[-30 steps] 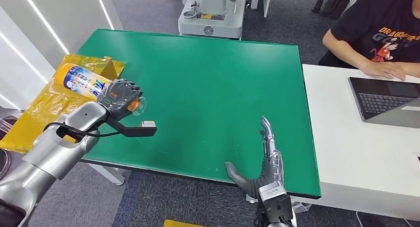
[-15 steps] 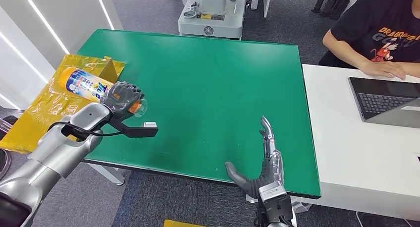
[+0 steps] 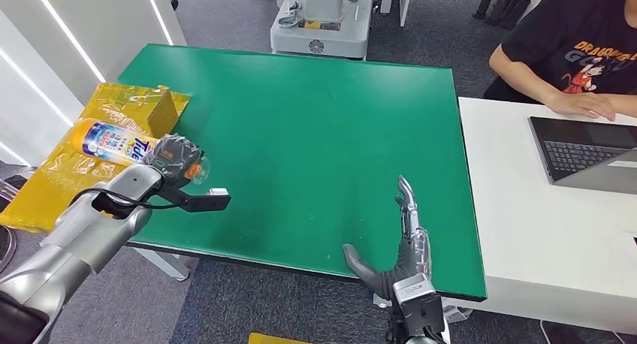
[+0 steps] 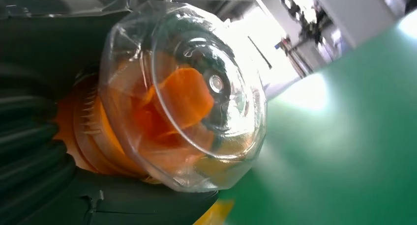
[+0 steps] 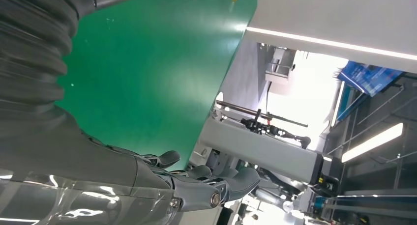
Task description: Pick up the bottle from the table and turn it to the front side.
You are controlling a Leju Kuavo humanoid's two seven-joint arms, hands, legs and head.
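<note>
Table [image 3: 315,119] green, mid-frame, yellow bag [image 3: 52,171] at its left edge
Left hand [image 3: 174,155] at left of frame, fingers wrapped round the bottle [image 3: 113,140] near its clear cap, bottle lying sideways over the bag; right hand [image 3: 398,246] lower centre, fingers straight, thumb spread, holding nothing

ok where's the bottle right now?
In the head view, the bottle is in the left hand, lying roughly sideways over the green table's left edge, above the yellow bags, clear cap toward the table.

Green table [image 3: 315,134]; grey carpet [image 3: 225,13]
</note>
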